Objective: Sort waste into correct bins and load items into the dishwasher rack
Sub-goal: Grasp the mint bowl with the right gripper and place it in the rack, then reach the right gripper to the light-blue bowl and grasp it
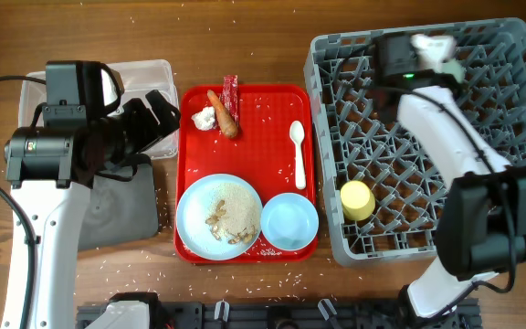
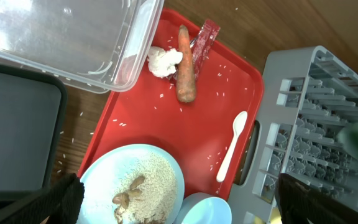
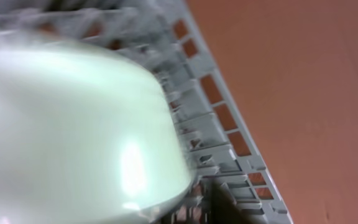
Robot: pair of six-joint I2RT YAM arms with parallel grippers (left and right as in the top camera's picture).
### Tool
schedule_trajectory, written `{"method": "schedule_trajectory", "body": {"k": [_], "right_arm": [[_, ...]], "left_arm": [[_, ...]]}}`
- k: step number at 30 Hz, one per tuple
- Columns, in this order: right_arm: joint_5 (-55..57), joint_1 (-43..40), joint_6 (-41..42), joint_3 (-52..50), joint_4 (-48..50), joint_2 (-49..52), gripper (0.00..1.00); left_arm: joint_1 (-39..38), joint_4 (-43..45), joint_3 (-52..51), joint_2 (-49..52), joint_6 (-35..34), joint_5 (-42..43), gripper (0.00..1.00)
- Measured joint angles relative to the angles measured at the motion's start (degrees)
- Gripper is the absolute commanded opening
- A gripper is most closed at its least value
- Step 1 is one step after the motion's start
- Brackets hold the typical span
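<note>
Grey plastic dishwasher rack (image 1: 519, 91) with a grid of upright pegs stands on the right of the wooden tabletop (image 1: 245, 46), and a small yellow cup (image 1: 357, 199) sits in it near its left wall. Just to its left lies a flat red tray (image 1: 272, 110). On the tray are a large pale-blue round plate (image 1: 190, 206) bearing beige rice and food scraps (image 1: 226, 219), a light-blue small bowl (image 1: 289, 221) just beside the plate, a white spoon (image 1: 298, 151), an orange carrot piece (image 1: 224, 114), a crumpled white tissue (image 1: 205, 119) against the carrot, and a small red wrapper (image 1: 230, 89) at the carrot's far end. Left of the tray's far corner is a clear rectangular plastic tub (image 2: 73, 37), and nearer lies a shallow black rectangular tray (image 2: 17, 130); the left arm covers part of both from above. Loose rice grains (image 1: 167, 192) dot the tabletop and the red tray. The left hand (image 1: 151, 111) hangs over the tub's near right corner, its fingers (image 2: 61, 202) spread wide, released and touching nothing. The right hand (image 1: 432, 50) is above the far part of the rack. A mint-green bowl (image 3: 73, 137) fills its wrist view, blurred and very close, over the rack's edge. No fingers show there, but the overhead view shows the hand holding the bowl.
</note>
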Motion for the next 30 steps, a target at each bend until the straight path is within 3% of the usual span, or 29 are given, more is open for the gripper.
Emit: {"method": "schedule_trajectory", "body": {"k": [5, 7, 9, 10, 11, 16, 22, 26, 30], "right_arm": [[-0.8, 9.9, -0.3, -0.3, -4.6, -1.5, 0.73], [-4.9, 14.2, -0.3, -0.3, -6.7, -4.7, 0.68], [-11.0, 19.0, -0.1, -0.3, -9.3, -9.0, 0.51], [-14.6, 21.5, 0.8, -0.3, -10.8, -11.1, 0.50], [-17.6, 22.9, 2.8, -0.2, -12.5, -12.2, 0.55], [-26.9, 22.3, 4.5, -0.3, -13.7, -12.3, 0.56], [-49.1, 22.3, -3.5, -2.2, -13.9, -12.3, 0.50], [-68.4, 23.8, -13.0, -10.8, -16.3, -12.3, 0.51], [-72.5, 27.0, -15.0, -15.6, -11.3, -12.3, 0.49]], "left_arm": [[0.0, 0.0, 0.0, 0.0, 0.0, 0.0, 1.00], [0.0, 0.0, 0.0, 0.0, 0.0, 0.0, 1.00], [0.0, 0.0, 0.0, 0.0, 0.0, 0.0, 1.00], [0.0, 0.0, 0.0, 0.0, 0.0, 0.0, 1.00], [0.0, 0.0, 0.0, 0.0, 0.0, 0.0, 1.00], [0.0, 0.0, 0.0, 0.0, 0.0, 0.0, 1.00], [0.0, 0.0, 0.0, 0.0, 0.0, 0.0, 1.00], [0.0, 0.0, 0.0, 0.0, 0.0, -0.2, 1.00], [0.0, 0.0, 0.0, 0.0, 0.0, -0.2, 1.00]]}}
